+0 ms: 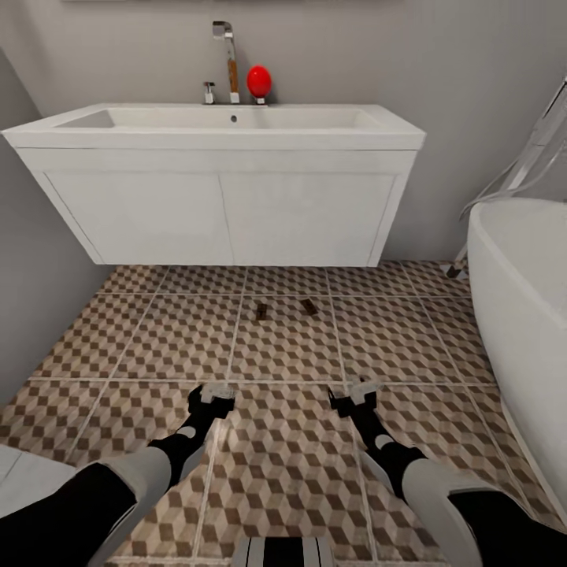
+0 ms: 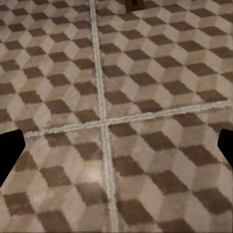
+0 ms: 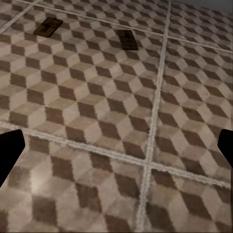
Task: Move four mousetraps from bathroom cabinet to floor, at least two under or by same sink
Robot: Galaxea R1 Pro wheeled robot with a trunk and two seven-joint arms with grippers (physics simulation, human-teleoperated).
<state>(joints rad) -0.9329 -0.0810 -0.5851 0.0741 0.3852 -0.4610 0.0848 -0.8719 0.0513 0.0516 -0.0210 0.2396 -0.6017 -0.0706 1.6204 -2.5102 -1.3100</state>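
The bathroom floor [image 1: 181, 339], tiled in a cube pattern, is seen stretching from the robot to a wall-hung white sink [image 1: 220, 185], with a white bathtub [image 1: 524, 315] standing at the right. Two mousetraps are seen lying flat on the tiles just in front of the sink's lower edge, one [image 1: 261, 311] near a grout line and the other [image 1: 309, 306] just beside it; in the right wrist view both [image 3: 47, 26] [image 3: 127, 40] are shown well apart from the claw.

Both arms are held low over the tiles. The left claw [image 1: 211, 396] and the right claw [image 1: 356, 396] are spread wide and nothing is held in either.

Only two traps are visible, so the task is judged about half done. Risks are judged as follows: the bathtub could be clipped by the base on turning away; the laid traps could be nudged by a low claw or wheel; such thin boards could be dropped in carrying.
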